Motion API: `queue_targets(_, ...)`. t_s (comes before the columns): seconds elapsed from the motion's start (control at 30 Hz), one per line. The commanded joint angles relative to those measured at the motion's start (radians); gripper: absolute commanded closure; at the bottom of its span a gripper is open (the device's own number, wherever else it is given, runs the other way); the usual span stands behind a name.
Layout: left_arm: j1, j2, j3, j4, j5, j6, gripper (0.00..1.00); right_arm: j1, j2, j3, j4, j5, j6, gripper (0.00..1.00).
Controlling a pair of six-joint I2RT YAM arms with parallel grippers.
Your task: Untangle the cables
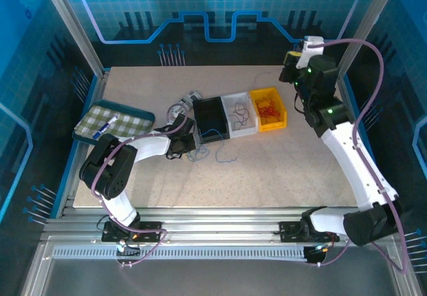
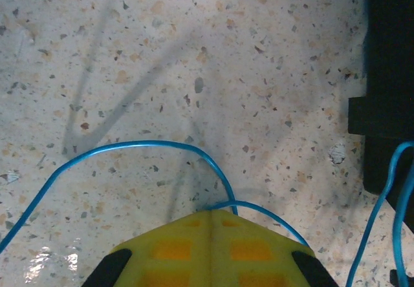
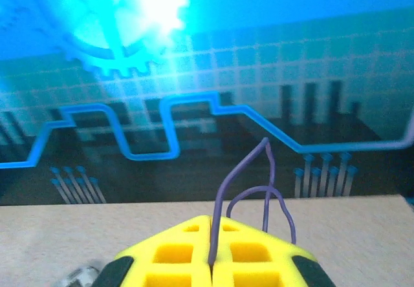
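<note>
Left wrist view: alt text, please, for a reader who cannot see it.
The yellow left tool, shut, pinches a thin blue cable that loops across a speckled table. A black bin edges the right side, with another blue strand near it.

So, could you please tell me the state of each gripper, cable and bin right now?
left gripper: shut on the blue cable, low over the table.
right gripper: shut on the purplish cable, up in the air.
yellow bin: holds red cables.
white bin: holds dark cables.
black bin: looks empty.
</note>
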Motion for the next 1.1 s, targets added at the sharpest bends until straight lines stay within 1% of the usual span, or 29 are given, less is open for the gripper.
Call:
queue_targets(0.0, -0.004, 0.001, -0.015, 0.024, -0.044, 0.003, 1.0, 0.032, 0.095, 0.082, 0.014, -0.092, -0.029, 1.0)
queue_targets(0.1, -0.005, 0.002, -0.014, 0.019, -0.051, 0.002, 1.0, 0.049, 0.193, 0.142, 0.011, -0.13, -0.02, 1.0)
queue_targets(0.23, -0.008, -0.012, -0.018, 0.014, -0.064, -0.001, 1.0, 0.055, 0.296, 0.193, 0.005, -0.104, -0.029, 1.0)
queue_targets(0.33, -0.013, -0.022, -0.021, 0.006, -0.079, -0.002, 1.0, 0.058, 0.332, 0.198, -0.012, -0.109, -0.029, 1.0)
queue_targets(0.4, -0.014, -0.03, -0.028, 0.007, -0.085, 0.0, 1.0, 0.061, 0.331, 0.177, 0.002, -0.13, -0.029, 1.0)
queue_targets(0.57, -0.014, -0.032, -0.032, 0.009, -0.087, 0.002, 1.0, 0.073, 0.314, 0.16, 0.014, -0.106, -0.044, 1.0)
queue_targets(0.7, -0.014, -0.02, -0.023, 0.005, -0.08, 0.005, 1.0, 0.074, 0.296, 0.207, 0.029, -0.085, -0.07, 1.0)
queue_targets(0.87, -0.014, -0.018, -0.021, 0.006, -0.083, -0.001, 1.0, 0.073, 0.282, 0.264, 0.034, -0.098, -0.093, 1.0)
queue_targets(1.07, -0.014, -0.01, -0.018, 0.005, -0.083, -0.003, 1.0, 0.075, 0.269, 0.272, 0.045, -0.107, -0.086, 1.0)
